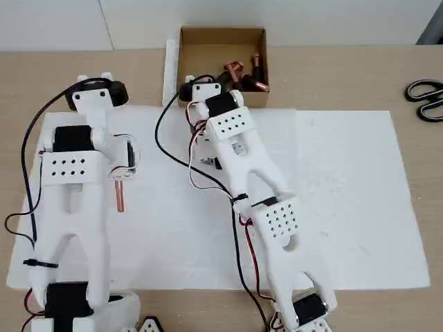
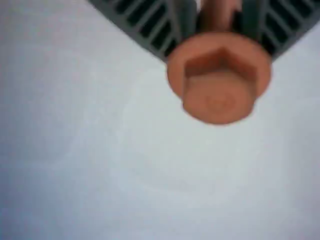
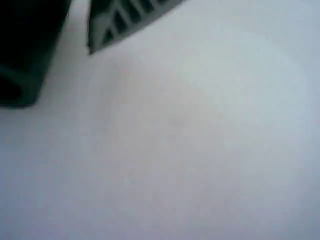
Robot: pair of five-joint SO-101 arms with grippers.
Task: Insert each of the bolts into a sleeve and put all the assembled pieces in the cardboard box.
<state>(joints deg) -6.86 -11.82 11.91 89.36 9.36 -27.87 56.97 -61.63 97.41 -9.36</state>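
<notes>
A copper bolt (image 1: 120, 196) hangs from my left gripper (image 1: 119, 180) over the left part of the white mat (image 1: 346, 207). Up close, the bolt's hex head (image 2: 218, 82) points at the camera, and the left gripper (image 2: 218, 20) is shut on its shank between dark ribbed fingers (image 2: 145, 17). My right gripper (image 1: 210, 163) is low over the mat's middle, just in front of the cardboard box (image 1: 221, 31). The right gripper (image 3: 80, 40) holds a black sleeve. Several copper assembled pieces (image 1: 246, 75) lie in the box.
Black scissors (image 1: 426, 99) lie on the wooden table at the far right edge. Both arms' cables trail across the mat. The mat's right half (image 1: 360, 180) is bare.
</notes>
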